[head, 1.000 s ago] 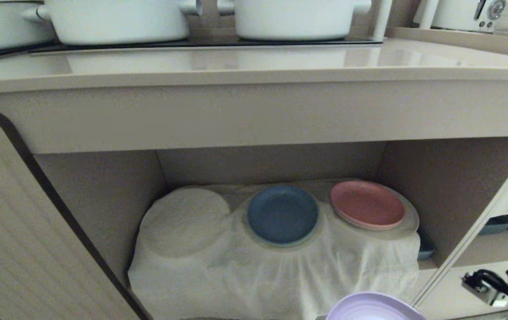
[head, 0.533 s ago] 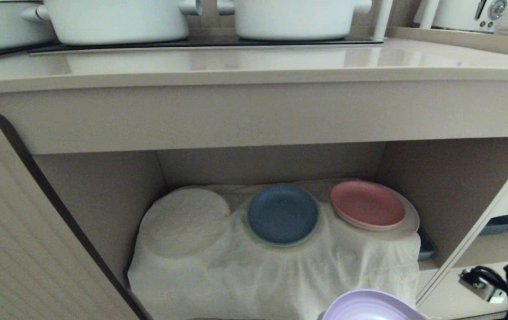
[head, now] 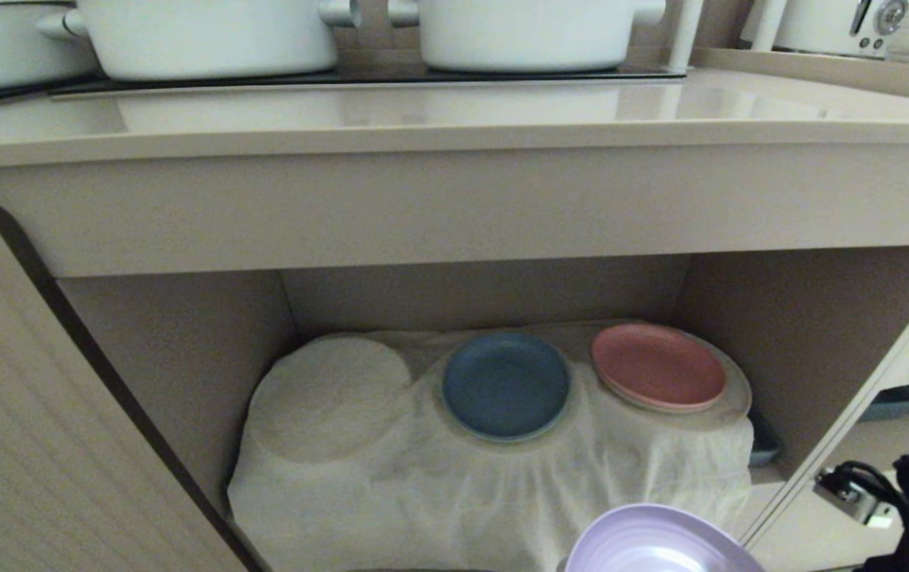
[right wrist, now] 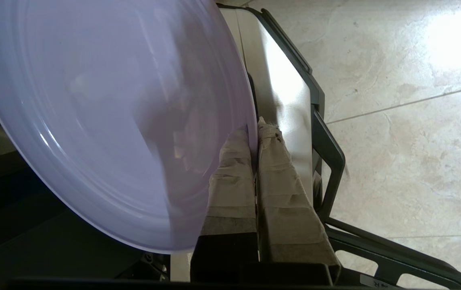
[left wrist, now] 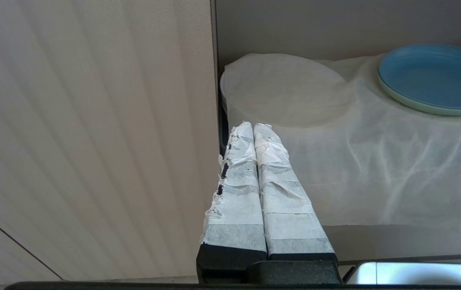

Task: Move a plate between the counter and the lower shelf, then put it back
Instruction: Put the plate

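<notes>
Right claw (right wrist: 254, 135) pinching plate (head: 657, 544) rim, low before lower shelf (head: 327, 397); worktop (head: 454, 119) well above. Left claw (left wrist: 254, 131) closed, empty.

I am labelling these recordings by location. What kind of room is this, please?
Most likely a home-style kitchen. White pots stand on a black cooktop set in the counter, and plates, blue and pink, sit in the open shelf below.

A ribbed beige cabinet door (head: 33, 413) stands left; pale marbled floor tiles (right wrist: 408, 121) catch bright light.
</notes>
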